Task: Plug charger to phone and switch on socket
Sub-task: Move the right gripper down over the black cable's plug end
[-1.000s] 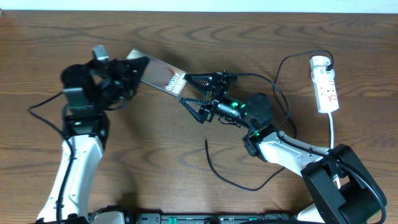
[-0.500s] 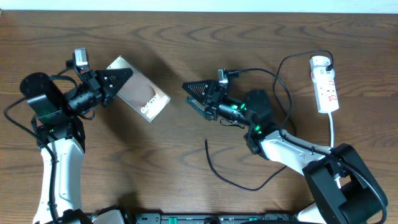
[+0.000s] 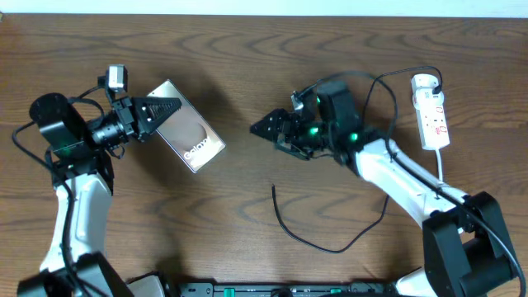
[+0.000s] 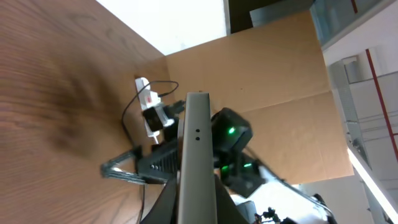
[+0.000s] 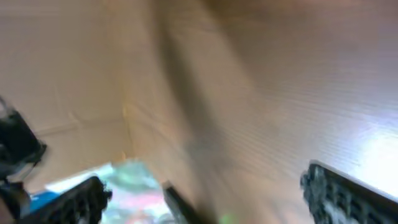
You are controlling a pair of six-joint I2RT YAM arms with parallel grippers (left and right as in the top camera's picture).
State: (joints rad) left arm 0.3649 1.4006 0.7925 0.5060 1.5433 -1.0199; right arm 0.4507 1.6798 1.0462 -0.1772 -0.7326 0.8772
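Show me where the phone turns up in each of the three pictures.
Overhead: the phone is at upper left, its end pinched by the left claw.
Left wrist: the phone is seen edge-on, a silver strip rising from bottom centre.
Right wrist: too blurred to find it.
Shared landmark: the white power strip, far right overhead, left of the phone's edge in the left wrist view.

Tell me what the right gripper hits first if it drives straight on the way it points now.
Probably the table, below the phone held in the left gripper. The right gripper points down at it, and nothing shows between them in the overhead view.
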